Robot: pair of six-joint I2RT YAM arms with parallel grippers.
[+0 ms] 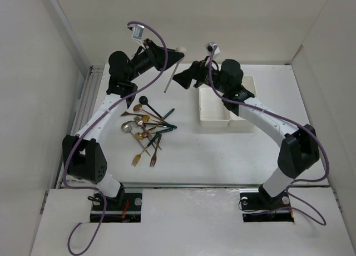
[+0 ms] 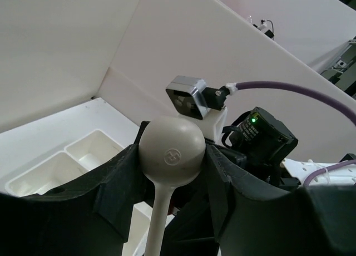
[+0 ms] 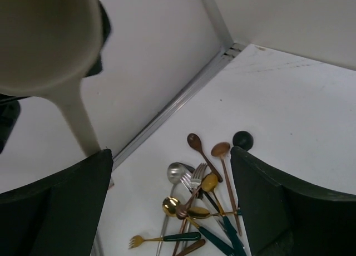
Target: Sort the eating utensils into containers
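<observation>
Evidently this is a handover in mid-air: the left gripper (image 1: pixel 177 55) is clamped partway closed on the cream spoon (image 1: pixel 171 75), pinching it at the round bowl so that the long handle hangs free below. In the left wrist view the bowl sits squeezed between the two dark fingers (image 2: pixel 119 181), its back facing the camera. Gripping the spoon at the top leaves the whole handle bare, which I judge is meant to give the other arm something to take. The right gripper (image 1: pixel 182 77) faces the spoon from the other side with its jaws wide apart and nothing between them. In its own view the spoon (image 3: pixel 47 42) looms at the upper left, its handle running down to just beside one finger (image 3: pixel 55 206) but not yet between the pair. The spoon is raised well above the table (image 1: pixel 222 150), between the heap of forks and spoons (image 1: pixel 147 125) on the left and the white bins (image 1: pixel 213 112) on the right. The bins lie under the right arm, so passing the spoon across looks like the sensible way to reach them. For a clean transfer, the right jaws need to line up around the handle before closing, and the left should let go only after that.
</observation>
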